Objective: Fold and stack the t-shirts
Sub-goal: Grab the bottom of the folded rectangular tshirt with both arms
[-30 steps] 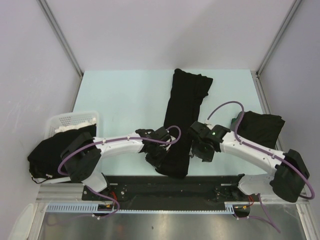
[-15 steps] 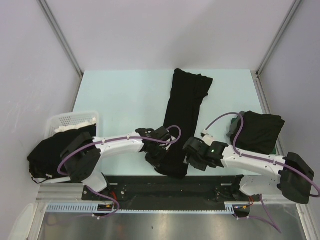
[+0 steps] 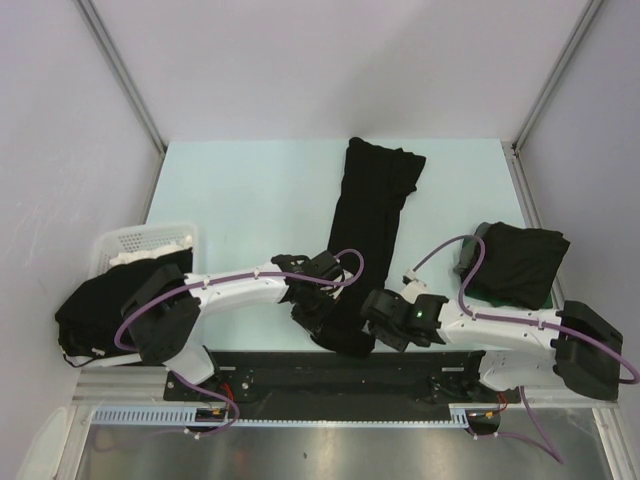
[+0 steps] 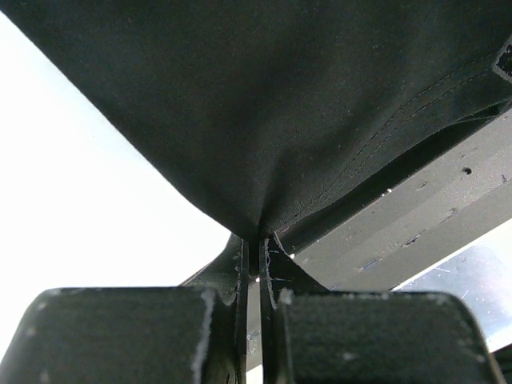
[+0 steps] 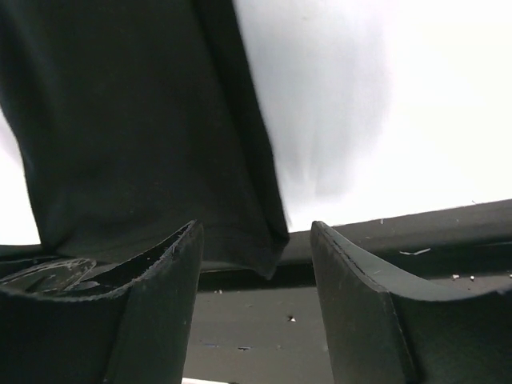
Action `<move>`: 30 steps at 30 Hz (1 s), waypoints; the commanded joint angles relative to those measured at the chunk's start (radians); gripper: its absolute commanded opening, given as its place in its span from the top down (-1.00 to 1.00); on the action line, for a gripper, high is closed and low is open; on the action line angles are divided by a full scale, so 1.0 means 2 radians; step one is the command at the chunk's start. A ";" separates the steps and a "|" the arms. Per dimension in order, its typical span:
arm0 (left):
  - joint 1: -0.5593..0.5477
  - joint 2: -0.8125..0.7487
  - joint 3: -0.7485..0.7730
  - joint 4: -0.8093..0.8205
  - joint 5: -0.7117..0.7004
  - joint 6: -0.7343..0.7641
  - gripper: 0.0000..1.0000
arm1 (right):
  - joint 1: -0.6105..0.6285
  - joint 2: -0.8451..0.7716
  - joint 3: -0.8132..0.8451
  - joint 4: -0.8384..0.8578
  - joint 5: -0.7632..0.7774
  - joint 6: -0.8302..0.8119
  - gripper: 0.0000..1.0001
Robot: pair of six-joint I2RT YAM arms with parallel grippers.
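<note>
A long, narrow folded black t-shirt (image 3: 368, 230) lies down the middle of the pale table, its near end hanging over the table's front edge. My left gripper (image 3: 322, 320) is shut on that near end's left side, the cloth (image 4: 264, 120) pinched between its fingertips (image 4: 254, 244). My right gripper (image 3: 378, 318) stands open at the near end's right corner (image 5: 268, 252), which hangs between its fingers (image 5: 172, 264) without being pinched. Another folded black t-shirt (image 3: 515, 262) rests at the right. More black cloth (image 3: 95, 305) spills from the basket at the left.
A white slotted basket (image 3: 140, 243) sits at the table's left edge. The black base rail (image 3: 330, 375) runs along the near edge, just under both grippers. Grey walls and metal posts close the table in at the back and sides.
My right arm has swung down and to the left, bringing its open gripper to the shirt's near right corner. The left gripper has kept its hold and hardly moved.
</note>
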 commanded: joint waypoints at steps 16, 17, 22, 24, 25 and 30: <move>-0.002 -0.006 0.012 -0.004 -0.003 0.014 1.00 | 0.036 -0.036 -0.064 0.044 0.052 0.094 -0.23; -0.003 -0.006 0.010 -0.005 -0.003 0.013 1.00 | 0.036 -0.035 -0.065 0.050 0.051 0.094 -0.23; -0.003 -0.009 0.007 -0.004 -0.003 0.013 1.00 | 0.034 -0.024 -0.071 0.073 0.048 0.093 -0.19; -0.003 -0.009 0.006 -0.004 -0.003 0.012 1.00 | 0.032 -0.017 -0.071 0.080 0.043 0.092 -0.17; -0.003 -0.009 0.006 -0.004 -0.003 0.012 1.00 | 0.032 -0.014 -0.071 0.087 0.042 0.093 -0.16; -0.002 -0.013 0.002 -0.004 -0.005 0.011 1.00 | 0.032 -0.002 -0.071 0.108 0.033 0.093 -0.02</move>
